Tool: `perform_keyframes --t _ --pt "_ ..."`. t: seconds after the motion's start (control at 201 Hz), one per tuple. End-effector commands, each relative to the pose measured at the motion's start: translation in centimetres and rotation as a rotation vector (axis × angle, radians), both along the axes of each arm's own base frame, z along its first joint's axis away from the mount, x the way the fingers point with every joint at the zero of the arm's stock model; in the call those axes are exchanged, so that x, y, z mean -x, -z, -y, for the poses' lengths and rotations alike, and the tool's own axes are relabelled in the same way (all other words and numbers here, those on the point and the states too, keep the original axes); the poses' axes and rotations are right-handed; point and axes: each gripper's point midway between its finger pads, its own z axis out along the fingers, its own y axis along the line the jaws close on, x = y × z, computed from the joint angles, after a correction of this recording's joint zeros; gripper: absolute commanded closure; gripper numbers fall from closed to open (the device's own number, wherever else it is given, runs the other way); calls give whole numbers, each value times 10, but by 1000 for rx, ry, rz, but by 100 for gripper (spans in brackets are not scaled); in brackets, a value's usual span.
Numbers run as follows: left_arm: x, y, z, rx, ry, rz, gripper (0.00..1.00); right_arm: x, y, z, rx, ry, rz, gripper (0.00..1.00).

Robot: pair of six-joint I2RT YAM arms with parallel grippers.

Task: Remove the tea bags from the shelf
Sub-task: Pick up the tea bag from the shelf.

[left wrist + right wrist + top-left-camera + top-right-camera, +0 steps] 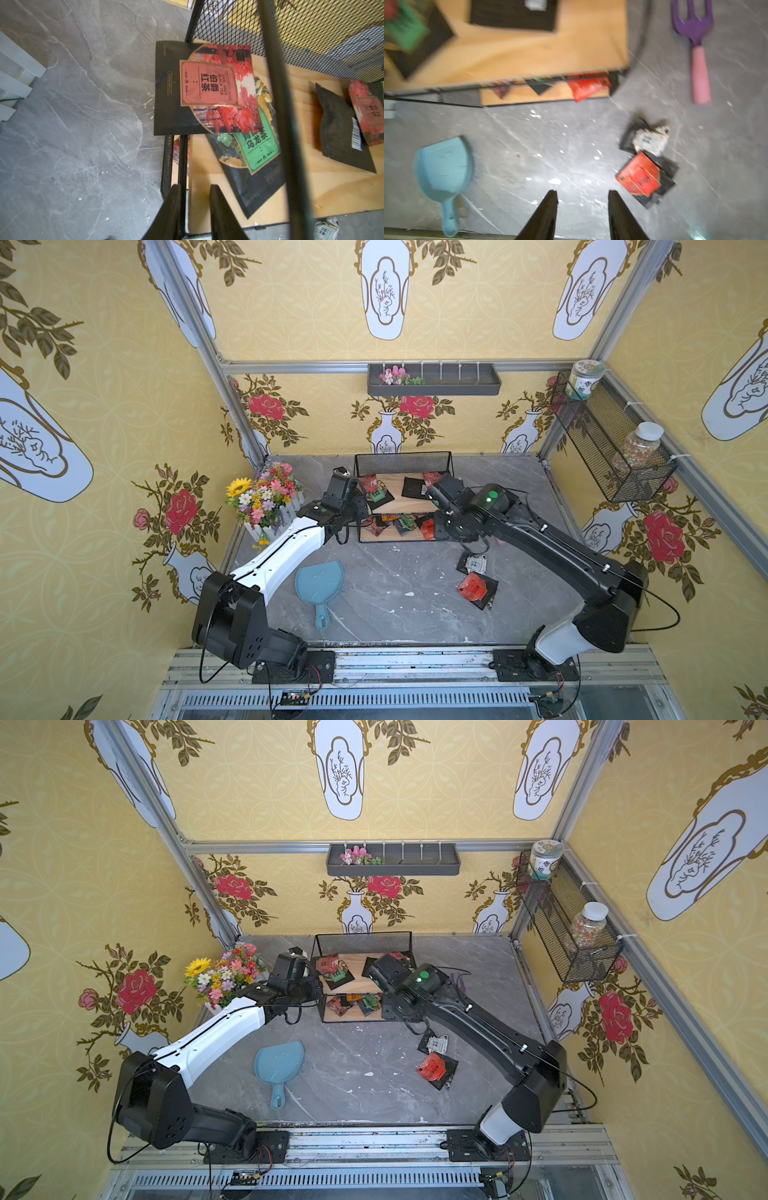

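Both arms outstretched: left gripper (pixel 195 186) narrowly open astride the shelf's (pixel 322 37) end rail, right gripper (pixel 583 191) open, empty, above the table (pixel 529 145).

Pale blue plastic scoop (pixel 319 583) lies flat on the grey marble-look tabletop (pixel 395 610), handle toward the front edge. Fake-flower bunch in white picket planter (pixel 266 495) stands at the back-left corner. Purple plastic fork with pink handle (pixel 696 52) lies flat, blurred in the right wrist view. Long grey wall tray (pixel 434 388) holds pink flowers (pixel 392 375). Black mesh wall basket (pixel 598 439) holds two white-lidded jars (pixel 585 379).
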Motion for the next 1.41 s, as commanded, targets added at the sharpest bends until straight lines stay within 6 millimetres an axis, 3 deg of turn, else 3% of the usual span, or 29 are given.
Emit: perform_keyframes --t 0.0,0.11,0.269,0.324,0.607,0.772,1.095,1.404 --pt "1 3 5 10 21 -14 71 -31 -22 -42 -71 -92 74 53" --pt "2 4 4 9 21 -18 71 -63 -30 -75 -175 -114 72 53" --pt "3 5 3 6 19 -20 71 -103 -14 -110 -266 -111 75 53" --pt "3 6 4 5 20 -22 71 -117 -20 -121 -303 -117 116 53" --pt "4 8 3 1 17 -27 71 -166 -27 -157 -426 -152 257 60" --pt "4 9 2 -5 14 -31 71 -186 -15 -173 -472 -159 260 65" --pt "4 10 0 -13 12 -32 71 -200 14 -194 -508 -131 231 73" --pt "3 11 0 -18 13 -33 71 -200 64 -162 -345 -31 129 76"
